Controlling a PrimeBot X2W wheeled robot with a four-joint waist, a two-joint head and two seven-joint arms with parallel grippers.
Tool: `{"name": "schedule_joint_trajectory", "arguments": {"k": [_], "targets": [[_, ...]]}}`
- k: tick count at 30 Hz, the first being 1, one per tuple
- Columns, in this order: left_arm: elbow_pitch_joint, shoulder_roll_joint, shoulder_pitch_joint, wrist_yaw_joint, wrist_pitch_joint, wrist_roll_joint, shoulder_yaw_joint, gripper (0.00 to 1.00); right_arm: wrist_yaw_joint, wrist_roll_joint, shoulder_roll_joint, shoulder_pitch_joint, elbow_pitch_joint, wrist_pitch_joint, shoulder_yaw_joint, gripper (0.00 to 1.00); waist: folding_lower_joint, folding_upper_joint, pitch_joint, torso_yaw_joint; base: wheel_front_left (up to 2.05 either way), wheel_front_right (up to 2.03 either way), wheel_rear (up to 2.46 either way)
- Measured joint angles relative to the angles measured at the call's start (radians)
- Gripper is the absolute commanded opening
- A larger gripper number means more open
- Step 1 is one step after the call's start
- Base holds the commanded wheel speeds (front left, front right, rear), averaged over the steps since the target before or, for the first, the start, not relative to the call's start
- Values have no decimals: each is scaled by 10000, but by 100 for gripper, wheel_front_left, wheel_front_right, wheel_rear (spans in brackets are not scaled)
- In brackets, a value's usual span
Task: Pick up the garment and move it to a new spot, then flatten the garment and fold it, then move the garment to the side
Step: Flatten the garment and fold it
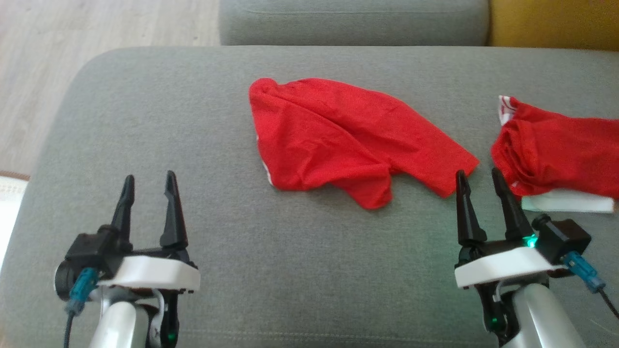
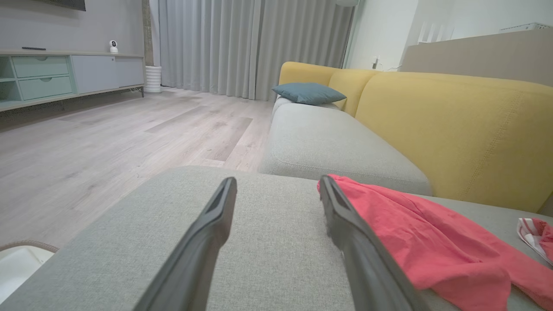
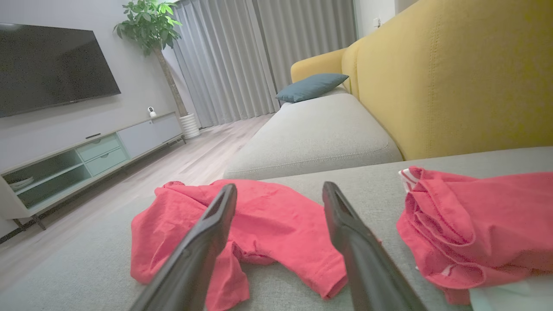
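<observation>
The left pincer (image 1: 149, 175) hovers at the near left above a wide grey sofa cushion (image 1: 290, 270), its two dark fingers spread apart and holding nothing. The right pincer (image 1: 478, 170) hovers at the near right, fingers also spread and empty; one fingertip is just beside the garment's near right corner, and contact cannot be judged. The red garment (image 1: 338, 135) lies loosely rumpled in the middle of the cushion, creased, with one flap pointing toward the near side. Right of it, apart from it, a second red garment (image 1: 556, 150) with white trim sits bunched on a folded white cloth (image 1: 566, 203). Beyond are another grey seat (image 1: 353, 21), a yellow backrest (image 1: 551, 21) at the far right, a teal pillow (image 3: 311, 85), and a pale wood floor (image 1: 48, 72) at the left.
</observation>
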Motion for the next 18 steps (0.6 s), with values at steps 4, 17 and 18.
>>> {"name": "schedule_joint_trajectory", "arguments": {"k": [4,17,18], "targets": [[-151,-132,34,-272,0,286,-10,100,0,-2,0,39,42,50,86,100,0,0,57,270,0,0,0],[144,-385,-291,-537,0,447,-171,100,0,-184,-6,-1058,1925,1045,993,100,0,0,865,940,0,0,0],[169,-395,-360,-573,0,447,-219,100,0,-176,-6,-1221,2163,1087,1011,100,0,0,933,1015,0,0,0]]}}
